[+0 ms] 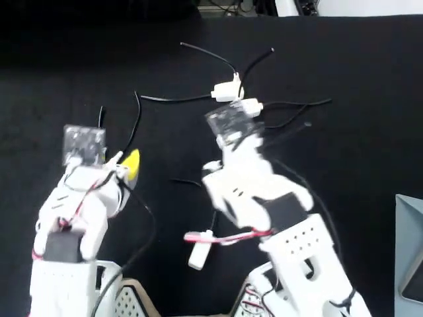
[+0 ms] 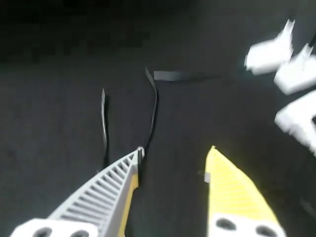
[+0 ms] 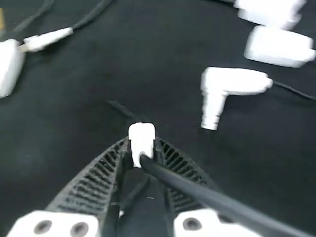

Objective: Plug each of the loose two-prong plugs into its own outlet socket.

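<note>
My right gripper (image 3: 141,148) is shut on a small white two-prong plug (image 3: 141,140), whose black cord (image 3: 207,195) runs back past the fingers. Beyond it on the black cloth lie an L-shaped white piece (image 3: 232,85) and two white blocks (image 3: 276,47). In the high view these white pieces (image 1: 230,90) lie at the centre back, just past the right arm (image 1: 251,191). My left gripper (image 2: 175,150) is open and holds nothing, hanging over black cords (image 2: 154,106) at the left. Its yellow finger (image 1: 132,164) shows from above.
Loose black cords (image 1: 165,99) spread over the black table cover. Another white plug-like piece (image 1: 198,253) lies near the front between the two arm bases. A grey object (image 1: 410,251) sits at the right edge.
</note>
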`<state>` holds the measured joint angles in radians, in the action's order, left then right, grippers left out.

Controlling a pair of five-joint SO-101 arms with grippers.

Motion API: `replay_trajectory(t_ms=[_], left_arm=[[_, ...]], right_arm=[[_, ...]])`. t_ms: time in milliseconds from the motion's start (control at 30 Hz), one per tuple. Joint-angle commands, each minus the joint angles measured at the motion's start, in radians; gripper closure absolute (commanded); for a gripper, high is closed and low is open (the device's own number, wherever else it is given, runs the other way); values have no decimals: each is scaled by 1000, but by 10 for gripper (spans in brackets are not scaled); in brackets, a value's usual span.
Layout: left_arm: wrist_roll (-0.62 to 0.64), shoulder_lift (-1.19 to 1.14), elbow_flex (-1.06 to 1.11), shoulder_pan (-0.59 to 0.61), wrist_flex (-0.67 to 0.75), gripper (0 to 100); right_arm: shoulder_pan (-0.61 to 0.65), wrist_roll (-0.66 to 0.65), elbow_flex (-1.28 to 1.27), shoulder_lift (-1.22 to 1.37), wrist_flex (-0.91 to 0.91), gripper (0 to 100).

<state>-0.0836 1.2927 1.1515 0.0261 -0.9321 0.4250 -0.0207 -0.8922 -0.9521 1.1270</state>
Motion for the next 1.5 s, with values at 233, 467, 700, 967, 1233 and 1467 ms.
replay_trajectory(t_ms=[233,467,700,967,1233,1467], left_arm=[[-9,-451,-292,-151,-253,705],[63,-695,-401,-378,-319,706],[80,-792,-409,-584,-321,708],[175,-845,-395,-727,-295,706],[184,-1030,-325,-737,-144,709],[175,-1017,-325,-730,-144,941]], right_arm=[[-433,-161,33,-19,3,987],[-552,-204,28,-19,2,987],[-621,-204,27,-19,6,987],[-641,-204,25,-15,8,987],[-640,-204,25,-15,8,987],[-637,-204,25,-15,8,987]])
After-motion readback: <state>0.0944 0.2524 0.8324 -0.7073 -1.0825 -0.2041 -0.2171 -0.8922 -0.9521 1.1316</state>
